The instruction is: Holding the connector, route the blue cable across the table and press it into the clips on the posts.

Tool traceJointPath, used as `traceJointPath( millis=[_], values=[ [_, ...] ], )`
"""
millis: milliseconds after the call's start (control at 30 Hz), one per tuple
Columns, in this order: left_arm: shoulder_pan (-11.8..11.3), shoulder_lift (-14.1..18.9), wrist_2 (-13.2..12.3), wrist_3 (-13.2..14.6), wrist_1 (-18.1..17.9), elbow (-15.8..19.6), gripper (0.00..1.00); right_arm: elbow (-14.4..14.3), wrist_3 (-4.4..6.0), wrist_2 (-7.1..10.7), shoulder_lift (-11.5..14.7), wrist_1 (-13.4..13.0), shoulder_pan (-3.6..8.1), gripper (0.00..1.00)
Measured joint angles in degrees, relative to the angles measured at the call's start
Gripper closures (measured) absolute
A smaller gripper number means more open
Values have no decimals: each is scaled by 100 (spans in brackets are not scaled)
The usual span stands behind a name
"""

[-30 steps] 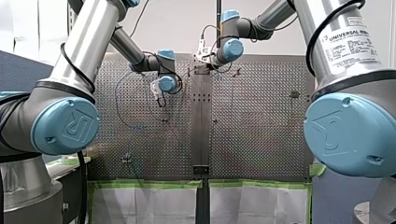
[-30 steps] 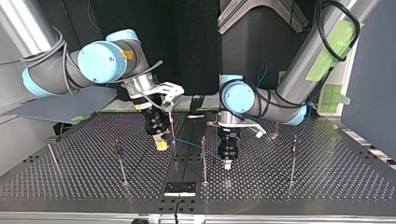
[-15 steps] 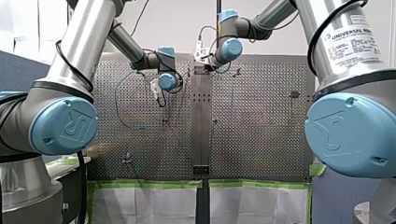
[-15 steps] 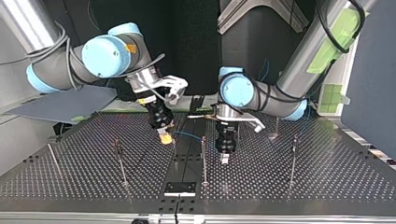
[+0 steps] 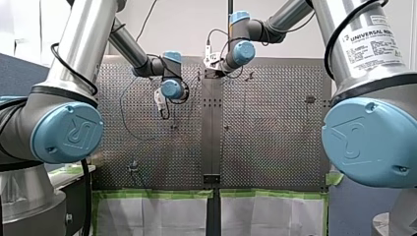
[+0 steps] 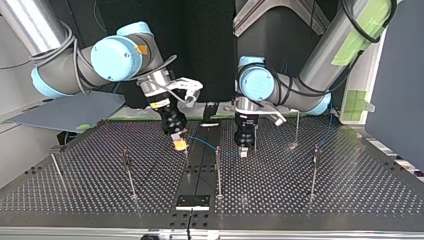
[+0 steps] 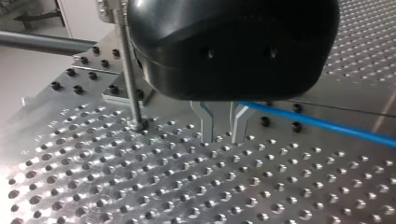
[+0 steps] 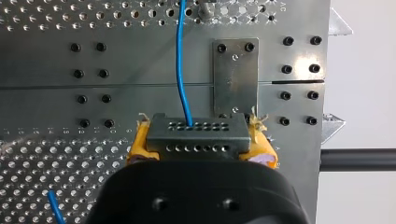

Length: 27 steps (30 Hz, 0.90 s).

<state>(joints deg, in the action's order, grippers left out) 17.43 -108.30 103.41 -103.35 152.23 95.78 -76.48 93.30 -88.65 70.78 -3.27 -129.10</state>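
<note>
- Both yellow pads [image 8: 139,144] of the right pincer [image 6: 179,145] are clenched on the grey connector [image 8: 196,133].
- From it the blue cable [image 8: 180,60] runs over the perforated surface [image 7: 187,186] toward the left pincer [image 7: 222,130].
- Left pincer released: metal fingers [image 7: 205,121] parted, nothing between, cable just beside them.

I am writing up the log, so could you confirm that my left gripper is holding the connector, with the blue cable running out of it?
Not quite: it is my right gripper that holds the connector, as the right wrist view shows; the blue cable does run out of it.
</note>
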Motion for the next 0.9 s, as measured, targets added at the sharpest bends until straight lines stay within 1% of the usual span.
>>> traceJointPath(
  millis=[67, 100, 133, 167, 233, 267, 300, 333, 367, 433, 467, 500, 633, 733, 833, 900],
  values=[
    [0, 1, 0, 0, 0, 23, 78, 0, -1, 0, 0, 0, 0, 100],
    [-1, 0, 0, 0, 0, 29, 43, 0, -1, 0, 0, 0, 0, 100],
    [-7, -6, 0, 3, 0, 42, 38, -1, -1, 0, 1, 0, 0, 100],
    [-14, -13, 1, 2, 2, 59, 38, -5, -1, -1, 8, 1, 6, 100],
    [-13, 10, 6, -16, -1, 116, 30, 9, 9, -7, 55, 15, 37, 100],
    [-10, 35, 6, -28, -7, 136, 30, 22, 23, -11, 83, 22, 52, 100],
    [-10, 64, 8, -40, -19, 151, 27, 35, 43, -17, 113, 26, 69, 100],
    [-10, 107, 11, -61, -45, 165, 20, 48, 77, -24, 155, 21, 90, 100],
    [-13, 142, 10, -84, -70, 172, 20, 54, 109, -26, 192, 7, 103, 100],
    [-27, 242, 0, -165, -152, 181, 4, 64, 202, -27, 292, -41, 127, 100],
    [-26, 286, -9, -205, -173, 183, 4, 65, 244, -26, 335, -55, 136, 100],
    [-20, 330, -18, -248, -177, 187, 0, 66, 286, -24, 378, -65, 145, 100],
    [20, 475, -12, -375, -66, 196, 0, 50, 492, -24, 582, -70, 160, 100],
    [43, 502, -34, -458, 81, 219, 0, 15, 608, -54, 646, -68, 164, 100],
    [56, 510, -139, -583, 233, 245, 0, -21, 646, -106, 602, -64, 166, 100],
    [53, 510, -211, -667, 322, 258, 0, -36, 646, -127, 549, -60, 166, 100]
  ],
)
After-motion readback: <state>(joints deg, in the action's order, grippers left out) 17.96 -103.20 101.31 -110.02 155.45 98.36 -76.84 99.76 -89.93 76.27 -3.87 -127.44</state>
